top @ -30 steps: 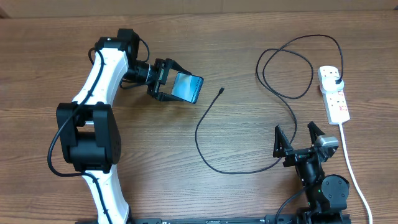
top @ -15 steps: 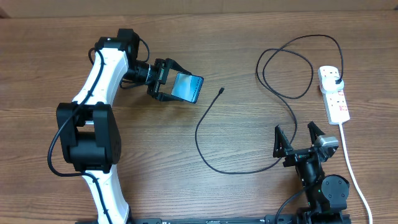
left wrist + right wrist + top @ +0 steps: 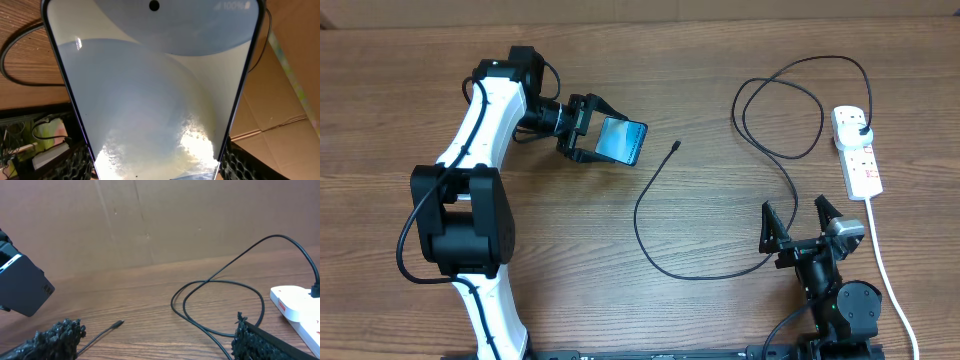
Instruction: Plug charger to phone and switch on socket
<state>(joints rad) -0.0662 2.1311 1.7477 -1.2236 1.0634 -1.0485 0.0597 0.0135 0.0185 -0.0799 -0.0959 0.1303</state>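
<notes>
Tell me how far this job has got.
Done: the charger plug sits in the socket. In hand: the left tool holds the phone raised. Remaining: the connector tip lies loose on the table, the right tool is open and empty, and whether the socket is on is unclear.

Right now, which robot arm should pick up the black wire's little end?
Probably the right. The right gripper is open and empty beside the charger, while the left gripper is busy holding the phone.
</notes>
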